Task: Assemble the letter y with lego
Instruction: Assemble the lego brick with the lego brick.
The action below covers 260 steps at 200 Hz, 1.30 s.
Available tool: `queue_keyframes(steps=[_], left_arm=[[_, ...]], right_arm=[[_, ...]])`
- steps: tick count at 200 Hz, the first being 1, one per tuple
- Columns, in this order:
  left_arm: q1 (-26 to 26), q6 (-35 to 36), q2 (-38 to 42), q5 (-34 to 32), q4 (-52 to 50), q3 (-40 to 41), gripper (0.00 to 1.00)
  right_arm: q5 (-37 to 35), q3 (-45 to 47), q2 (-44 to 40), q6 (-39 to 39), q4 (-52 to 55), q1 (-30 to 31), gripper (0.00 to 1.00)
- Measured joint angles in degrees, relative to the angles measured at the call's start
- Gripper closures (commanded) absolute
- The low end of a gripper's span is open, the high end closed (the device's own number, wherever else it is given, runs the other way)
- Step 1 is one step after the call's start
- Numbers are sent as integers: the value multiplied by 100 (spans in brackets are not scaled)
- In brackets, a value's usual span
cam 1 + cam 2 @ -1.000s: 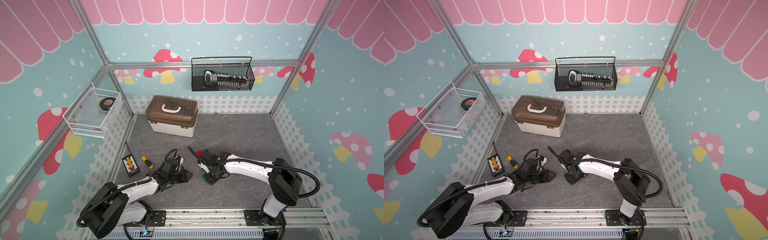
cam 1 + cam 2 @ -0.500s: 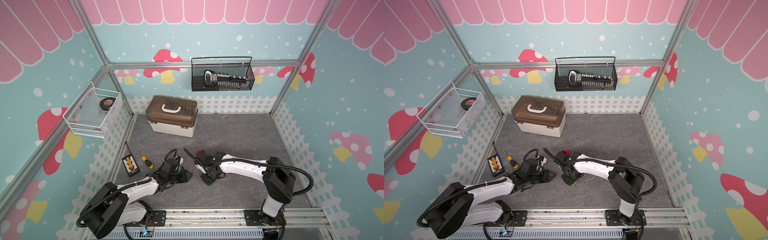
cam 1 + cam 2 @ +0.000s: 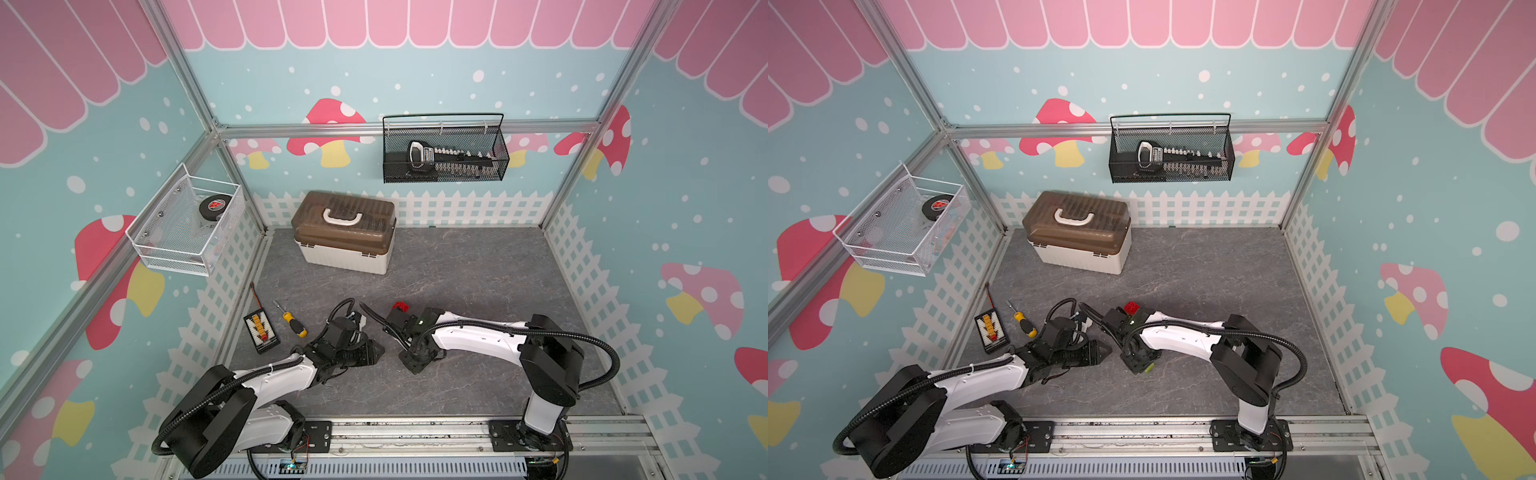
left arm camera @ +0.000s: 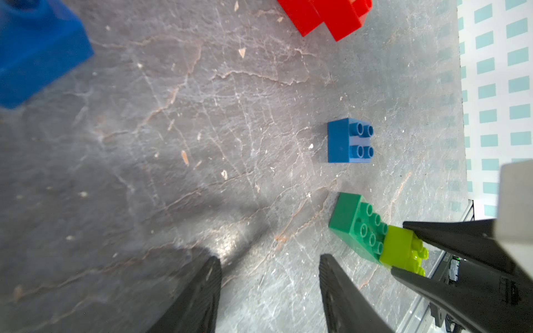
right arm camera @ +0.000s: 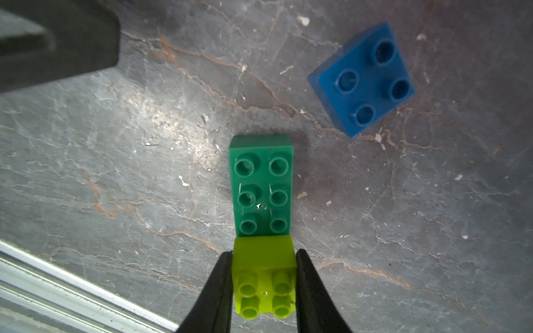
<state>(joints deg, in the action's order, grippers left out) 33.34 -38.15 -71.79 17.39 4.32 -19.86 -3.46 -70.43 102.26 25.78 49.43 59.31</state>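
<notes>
1. Lime-green plastic is the centre of the action. The right gripper [image 5: 264,255] has its fingers clamped on the two flanks of the lime-green brick [image 5: 264,285]. That brick sits at one end of the dark green bar [image 5: 261,187], near the front edge of the grey table [image 3: 457,270] and between the two arms.
2. Close by, the left gripper [image 4: 269,259] hovers low with its fingers partly spread and nothing between them, pointing toward the pair.
3. We judge the step in hand to be seating the lime-green brick as one arm tip of the letter y. We cannot tell whether its underside is fully locked onto the studs.
4. To do this well, we would keep the brick's edges flush with the bar's sides and press straight down rather than rocking it. We would let go only once the brick sits level.
5. The bar seems to lie loose on the table, so a push at one end could tip or skid it. The idle left gripper could steady the bare end.
6. Our count of lego is six:
   - one lime-green brick;
   - one dark green bar;
   - two blue, namely the blue brick [image 4: 350,140] lying studs-up just beside the bar, and a second blue one [image 4: 37,49], blurred, well apart;
   - what look like two red bricks [image 4: 326,14], touching each other.
7. We also count one screwdriver [image 3: 291,323] and one lidded toolbox [image 3: 345,237], both clear of the work.
8. Only two pieces of the letter y are together, and four lie unattached.
</notes>
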Motion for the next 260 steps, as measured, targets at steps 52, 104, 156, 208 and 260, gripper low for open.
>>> queue_keyframes(steps=[52,104,156,208,260], left_arm=[[0,0,0,-26,2,0,43],[0,0,0,-44,33,17,43],[0,0,13,-74,46,24,43],[0,-2,28,-131,35,24,43],[0,0,63,-155,-22,24,43]], right_arm=[[15,256,-153,184,-260,0,85],[24,258,-153,149,-275,-7,84],[-166,199,-153,-328,55,-256,76],[-251,17,-153,-710,293,-461,55],[-262,-151,-205,-780,308,-588,53]])
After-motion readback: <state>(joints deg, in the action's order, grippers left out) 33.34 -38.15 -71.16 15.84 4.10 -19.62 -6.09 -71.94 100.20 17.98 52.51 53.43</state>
